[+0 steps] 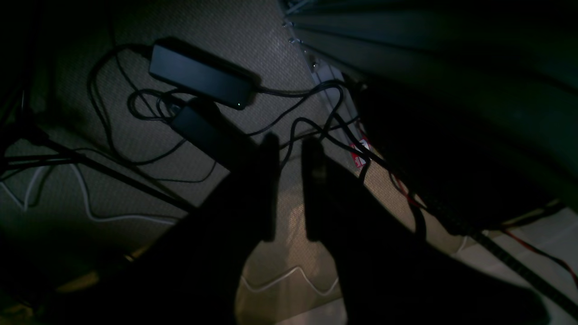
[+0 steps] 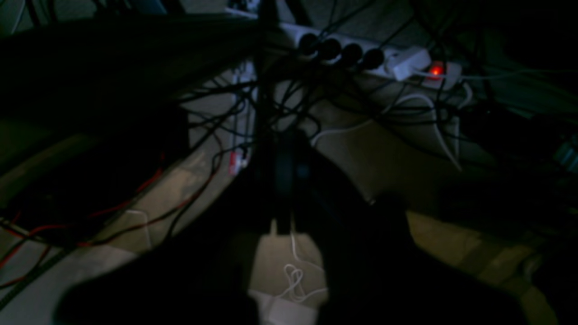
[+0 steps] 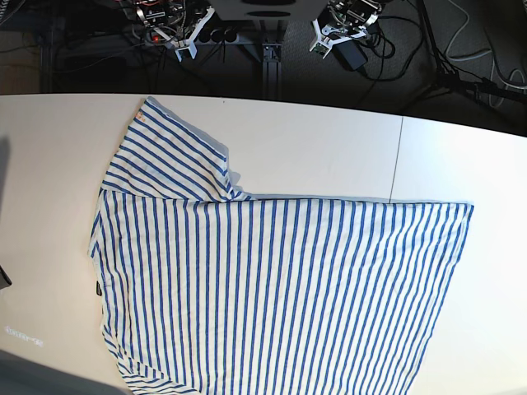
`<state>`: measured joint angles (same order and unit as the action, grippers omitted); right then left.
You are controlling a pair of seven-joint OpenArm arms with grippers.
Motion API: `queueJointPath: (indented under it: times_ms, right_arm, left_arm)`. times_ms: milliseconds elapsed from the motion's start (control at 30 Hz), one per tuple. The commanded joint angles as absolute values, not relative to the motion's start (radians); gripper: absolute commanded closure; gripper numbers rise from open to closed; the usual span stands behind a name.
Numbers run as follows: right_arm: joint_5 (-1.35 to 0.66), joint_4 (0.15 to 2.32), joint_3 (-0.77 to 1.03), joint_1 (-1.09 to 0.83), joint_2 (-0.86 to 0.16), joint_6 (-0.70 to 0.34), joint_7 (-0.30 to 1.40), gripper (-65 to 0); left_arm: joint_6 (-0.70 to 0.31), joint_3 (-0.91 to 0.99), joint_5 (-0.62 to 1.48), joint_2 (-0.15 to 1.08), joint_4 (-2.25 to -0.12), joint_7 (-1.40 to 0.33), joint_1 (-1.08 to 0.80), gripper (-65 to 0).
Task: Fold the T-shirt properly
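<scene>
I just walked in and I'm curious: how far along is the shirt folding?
Barely begun, by the look of it. The T-shirt lies spread on the white table, one sleeve out flat. Nothing is in hand: both arms sit beyond the table's far edge, and the left gripper is mostly shut over floor cables. All the remaining folds are left.

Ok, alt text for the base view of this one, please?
A cream T-shirt with thin blue stripes lies spread across a white table, one sleeve angled toward the far left corner. Both grippers, left and right, sit beyond the table's far edge, clear of the shirt, among dark cables.
</scene>
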<state>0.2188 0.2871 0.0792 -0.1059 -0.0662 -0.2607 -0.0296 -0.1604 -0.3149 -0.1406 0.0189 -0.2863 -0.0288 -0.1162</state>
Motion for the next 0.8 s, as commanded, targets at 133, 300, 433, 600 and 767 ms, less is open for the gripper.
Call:
queueJointPath:
  times_ms: [133, 300, 433, 600, 767]
  right_arm:
    - [0.221, 0.291, 0.082, -0.109, -0.070, -0.213, -0.036, 0.0]
    - [0.221, 0.291, 0.082, -0.109, -0.069, -0.213, -0.037, 0.0]
    - [0.221, 0.316, 0.082, -0.115, -0.069, -0.213, -0.037, 0.0]
    - [0.221, 0.402, 0.082, -0.162, -0.070, -0.218, -0.036, 0.0]
    - [0.220, 0.525, 0.082, -0.251, -0.080, -0.303, -0.034, 0.0]
  left_arm:
    - [-0.143, -0.318, -0.140, 0.016, -0.290, -0.025, -0.120, -12.4]
    - [-0.143, -0.318, -0.140, 0.017, -0.292, -0.018, -0.120, -12.4]
    - [-0.143, -0.318, -0.141, 0.017, -0.351, 0.017, -0.151, -12.4]
    - [-0.143, -0.316, -0.143, 0.020, -0.485, 0.044, -0.236, -12.4]
    - [-0.143, -0.277, -0.142, 0.028, -0.633, 0.041, -0.318, -12.4]
